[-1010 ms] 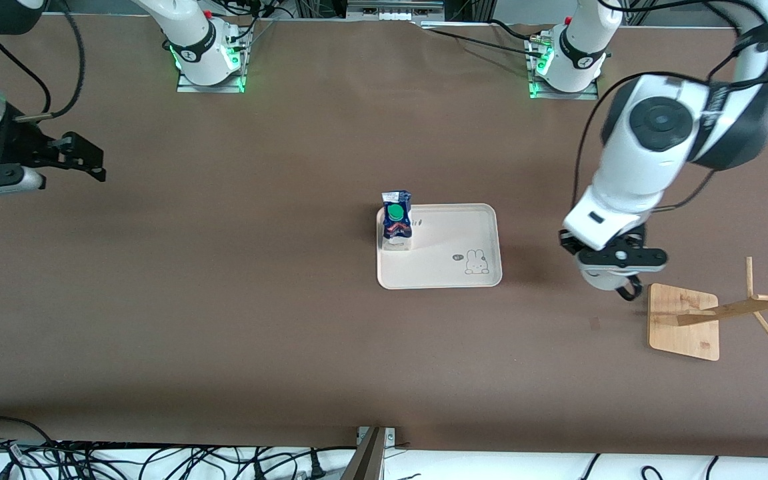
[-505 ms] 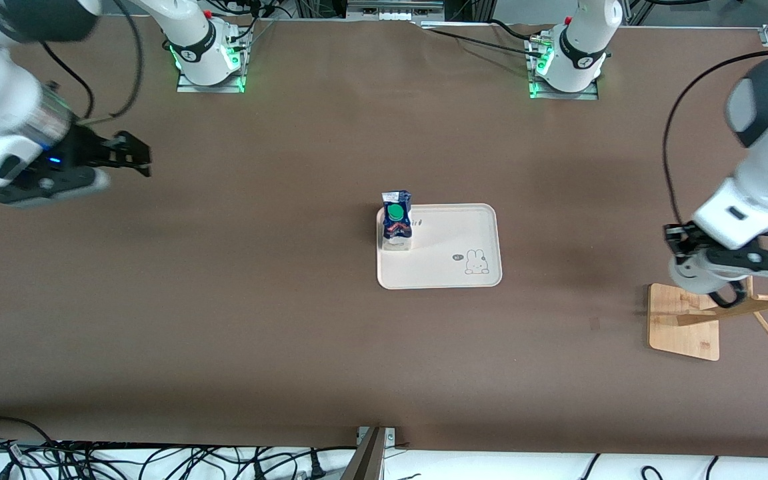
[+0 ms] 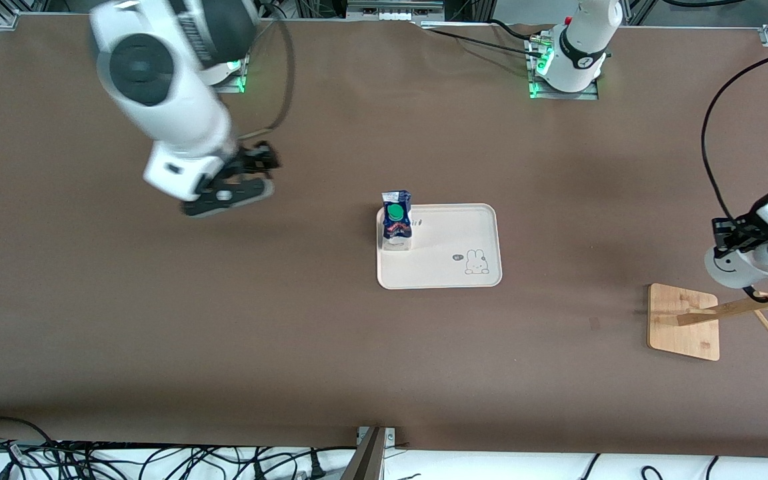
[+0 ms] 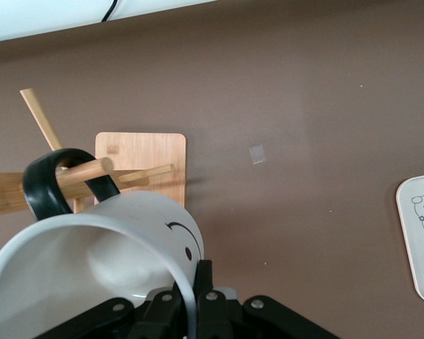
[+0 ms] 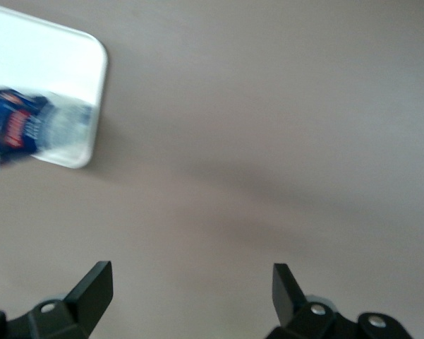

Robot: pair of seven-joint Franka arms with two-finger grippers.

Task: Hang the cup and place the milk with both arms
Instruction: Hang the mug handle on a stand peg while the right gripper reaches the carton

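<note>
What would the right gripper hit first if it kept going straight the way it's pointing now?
Probably just the bare brown table. The open right gripper points down at it, and the tray with the milk carton lies off to one side.

Front view: looks down from high up across the brown worktop (image 3: 291,333), facing the two arm bases at its top edge. It sees the whole worktop.
Left wrist view: sits on the left arm, just above the left hand (image 4: 197,311). It looks down, very close to the cup (image 4: 92,261) and the wooden rack (image 4: 137,169).
Right wrist view: sits on the right arm, above the right hand (image 5: 190,289). It looks down at bare worktop, higher up.
Shared by front and right wrist: the tray (image 5: 53,53) and the milk (image 5: 17,131).
Shared by front and left wrist: the rack, the cup and a tray corner.
</note>
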